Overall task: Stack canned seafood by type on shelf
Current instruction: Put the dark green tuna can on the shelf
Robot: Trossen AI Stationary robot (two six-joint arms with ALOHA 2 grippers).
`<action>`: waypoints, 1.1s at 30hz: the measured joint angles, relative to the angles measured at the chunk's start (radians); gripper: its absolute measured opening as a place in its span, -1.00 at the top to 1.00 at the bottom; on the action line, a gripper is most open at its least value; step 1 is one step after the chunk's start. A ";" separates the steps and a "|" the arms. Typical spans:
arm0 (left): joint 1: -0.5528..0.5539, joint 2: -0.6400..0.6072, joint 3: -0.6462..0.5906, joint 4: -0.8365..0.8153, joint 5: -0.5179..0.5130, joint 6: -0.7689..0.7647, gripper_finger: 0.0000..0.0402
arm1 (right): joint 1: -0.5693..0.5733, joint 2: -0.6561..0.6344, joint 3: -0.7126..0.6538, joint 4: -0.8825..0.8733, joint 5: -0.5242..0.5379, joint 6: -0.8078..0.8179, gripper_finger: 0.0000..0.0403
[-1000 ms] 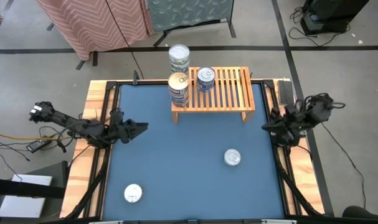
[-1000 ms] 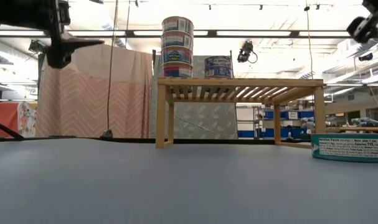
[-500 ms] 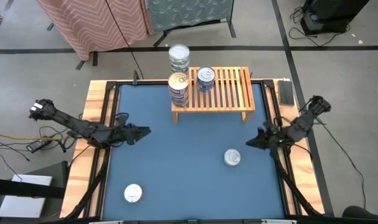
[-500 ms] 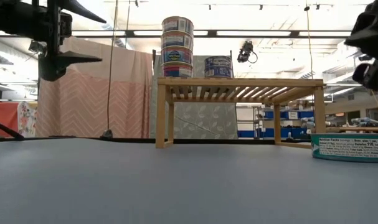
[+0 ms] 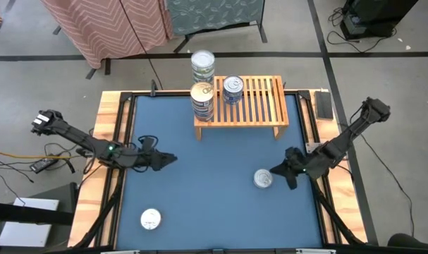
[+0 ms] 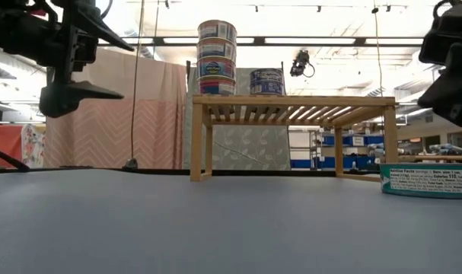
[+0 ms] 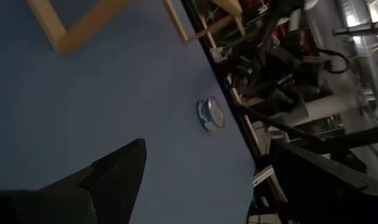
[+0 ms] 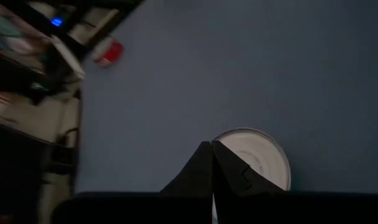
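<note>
1. Reaching in over the right part of the blue table (image 5: pixel 199 190), the right hand (image 5: pixel 276 171) sits just beside a silver-topped can (image 5: pixel 263 179), with its two fingers pressed together and nothing between them.
2. The right wrist view shows those closed fingers (image 8: pixel 229 171) directly in front of the can's pale lid (image 8: pixel 260 152); whether they touch it cannot be told.
3. The left hand (image 5: pixel 168 159) hangs over the left part of the table with its fingers spread wide and empty; the low view shows both prongs well apart in the air (image 6: pixel 82 57).
4. The shelf (image 5: pixel 259 106), a light-wood rack with a slatted top, stands at the far middle edge of the table.
5. A stack of cans (image 5: pixel 202 100) rests on the shelf's left end, four tins high in the low view (image 6: pixel 217 57), and a single blue-labelled can (image 5: pixel 233 89) stands just beside it on the slats.
6. Another stack of cans (image 5: pixel 202 65) appears beyond the shelf in the high view; what it stands on cannot be told.
7. A lone white-topped can (image 5: pixel 150 219) lies near the front left corner of the table, well apart from both hands.
8. In the low view the can near the right hand shows a teal label (image 6: pixel 428 181) at the picture's right edge.
</note>
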 joint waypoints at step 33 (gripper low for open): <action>0.002 0.134 0.000 0.324 0.032 0.165 -0.72 | -0.040 0.679 0.395 -0.457 -0.109 0.338 1.00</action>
